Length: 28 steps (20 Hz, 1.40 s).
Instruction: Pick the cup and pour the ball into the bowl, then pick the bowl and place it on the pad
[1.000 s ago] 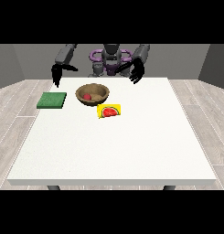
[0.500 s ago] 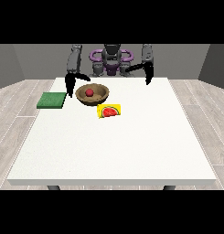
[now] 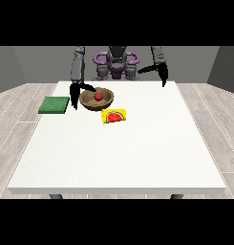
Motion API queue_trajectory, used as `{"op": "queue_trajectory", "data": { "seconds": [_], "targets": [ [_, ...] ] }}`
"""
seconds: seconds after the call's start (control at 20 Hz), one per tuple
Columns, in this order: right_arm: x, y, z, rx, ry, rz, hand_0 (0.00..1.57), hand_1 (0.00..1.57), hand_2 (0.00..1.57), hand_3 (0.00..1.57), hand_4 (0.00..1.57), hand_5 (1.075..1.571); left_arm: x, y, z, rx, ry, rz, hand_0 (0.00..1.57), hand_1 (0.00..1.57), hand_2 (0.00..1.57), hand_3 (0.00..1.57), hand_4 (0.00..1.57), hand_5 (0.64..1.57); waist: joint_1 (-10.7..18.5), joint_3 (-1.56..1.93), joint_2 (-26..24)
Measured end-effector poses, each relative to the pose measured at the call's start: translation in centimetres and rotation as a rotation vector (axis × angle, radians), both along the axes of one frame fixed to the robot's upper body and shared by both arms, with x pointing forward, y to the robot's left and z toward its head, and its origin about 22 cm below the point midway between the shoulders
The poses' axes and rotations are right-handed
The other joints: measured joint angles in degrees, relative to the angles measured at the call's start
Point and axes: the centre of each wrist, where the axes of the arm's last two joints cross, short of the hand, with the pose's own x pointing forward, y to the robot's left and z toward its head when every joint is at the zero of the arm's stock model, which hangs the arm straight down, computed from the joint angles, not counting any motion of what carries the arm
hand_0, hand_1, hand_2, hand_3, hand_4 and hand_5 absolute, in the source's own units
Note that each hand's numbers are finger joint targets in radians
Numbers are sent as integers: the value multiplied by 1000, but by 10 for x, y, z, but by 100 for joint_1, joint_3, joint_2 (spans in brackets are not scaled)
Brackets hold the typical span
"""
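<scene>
Table (image 3: 118, 158) fills most of what I see, big white top, nearest stretch w/ nothing but its own surface. Further in, left of centre, lies a small yellow cup w/ a watermelon slice on it (image 3: 114, 116), on its side on the top. Just behind it & a bit left sits the bowl (image 3: 96, 99), brown, wooden-looking, round, upright on the table. Inside it a red ball (image 3: 97, 96) rests near the middle. Green pad (image 3: 54, 105) lies flat at the table's left edge, apart from the bowl, a gap of white between them.

Hand at the view's left (image 3: 76, 91) hangs down right at the bowl's left rim, between bowl & pad. Fingers point down on the outer side, thumb reaches over toward the rim; can't tell if it touches or has hold, looks spread rather than closed on anything.

Hand at the view's right (image 3: 159, 72) is up in the air over the far right part of the table, well away from the bowl, fingers loosely extended, holding nothing.

Robot torso (image 3: 116, 64) stands behind the far edge.
</scene>
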Motion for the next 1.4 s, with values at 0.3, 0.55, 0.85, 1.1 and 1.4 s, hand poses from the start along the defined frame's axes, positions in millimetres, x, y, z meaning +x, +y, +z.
{"op": "queue_trajectory", "data": {
  "seconds": [0.3,0.55,0.85,1.1,1.4],
  "targets": [
    [8,4,-7,2,-16,-6,0,0,0,0,395,1570,-3,4,9,4,-34,-11,0,0,0,0,0,1565,51,-13,124],
    [1,-9,-12,-41,20,-122,1571,1571,1571,1088,850,1505,0,1,24,3,-68,-35,0,0,0,0,470,1564,209,-149,174],
    [-10,-28,-14,-388,77,-233,1571,1571,1571,1397,916,1565,1,-7,30,0,-83,-88,0,0,0,0,762,1507,597,-265,200],
    [-1,-25,-6,-493,230,-263,1571,1571,1571,950,866,1567,2,6,17,-14,-29,-70,0,0,0,0,963,1422,553,-175,-126],
    [22,3,14,-516,471,-199,1571,1571,1571,874,798,1564,-15,47,-33,-39,135,47,0,0,0,0,1003,1407,-94,-54,-1025]
  ]
}}
